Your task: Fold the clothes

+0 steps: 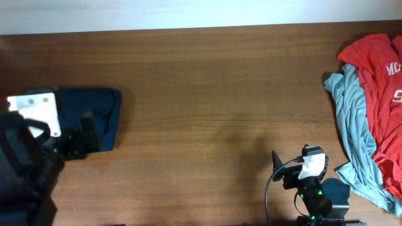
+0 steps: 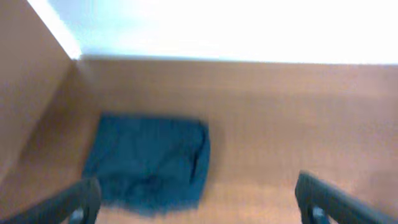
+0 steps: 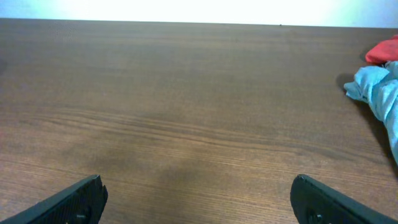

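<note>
Overhead, brown wood-grain table [image 1: 207, 94] backed by a pale wall [image 1: 188, 12]. Near the left edge, folded navy garment [image 1: 103, 113], flat. At the right edge, heaped red shirt [image 1: 377, 69] and light blue garment [image 1: 352, 119]. Spread apart and empty, left pincer [image 2: 199, 202] and right pincer [image 3: 199, 202].

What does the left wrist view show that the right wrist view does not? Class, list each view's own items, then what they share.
Left wrist only: a dark blue garment lying flat on the table. Right wrist only: the edge of a light blue garment and a bit of a red garment at the frame's edge. Both: the wooden table and an open tool at the bottom, the left tool and the right tool.
</note>
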Controlling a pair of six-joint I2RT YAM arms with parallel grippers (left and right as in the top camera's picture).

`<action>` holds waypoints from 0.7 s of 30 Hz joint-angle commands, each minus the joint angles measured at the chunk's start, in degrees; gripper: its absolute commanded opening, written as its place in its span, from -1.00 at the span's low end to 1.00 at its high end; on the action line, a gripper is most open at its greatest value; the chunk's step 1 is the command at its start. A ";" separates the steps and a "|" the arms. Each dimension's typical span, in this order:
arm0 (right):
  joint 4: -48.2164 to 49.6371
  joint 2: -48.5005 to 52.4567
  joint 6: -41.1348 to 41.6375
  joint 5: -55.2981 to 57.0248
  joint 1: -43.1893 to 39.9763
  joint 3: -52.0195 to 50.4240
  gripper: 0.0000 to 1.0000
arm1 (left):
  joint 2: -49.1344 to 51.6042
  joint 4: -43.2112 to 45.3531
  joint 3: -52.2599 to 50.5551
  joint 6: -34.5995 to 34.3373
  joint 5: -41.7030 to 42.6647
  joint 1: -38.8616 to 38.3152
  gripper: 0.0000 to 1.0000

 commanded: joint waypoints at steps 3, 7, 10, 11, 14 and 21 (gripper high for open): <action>0.11 -0.48 0.48 -0.87 -0.44 -0.46 0.98 | -10.93 18.47 -19.80 1.09 0.81 -4.44 0.99; 0.11 -0.48 0.48 -0.87 -0.44 -0.46 0.98 | -19.28 31.23 -34.32 1.07 0.94 -5.84 0.99; 0.13 -0.48 0.48 -0.87 -0.44 -0.46 0.98 | -26.47 34.95 -44.74 1.07 1.09 -5.79 0.99; 0.13 -0.48 0.48 -0.87 -0.44 -0.46 0.98 | -28.87 35.23 -47.69 1.05 1.16 -5.79 0.99; 0.11 -0.48 0.48 -0.87 -0.44 -0.46 0.98 | -35.65 35.32 -54.80 0.55 1.73 -5.81 0.99; 0.11 -0.48 0.48 -0.87 -0.44 -0.46 0.98 | -49.88 35.41 -67.58 -0.04 2.32 -7.02 0.99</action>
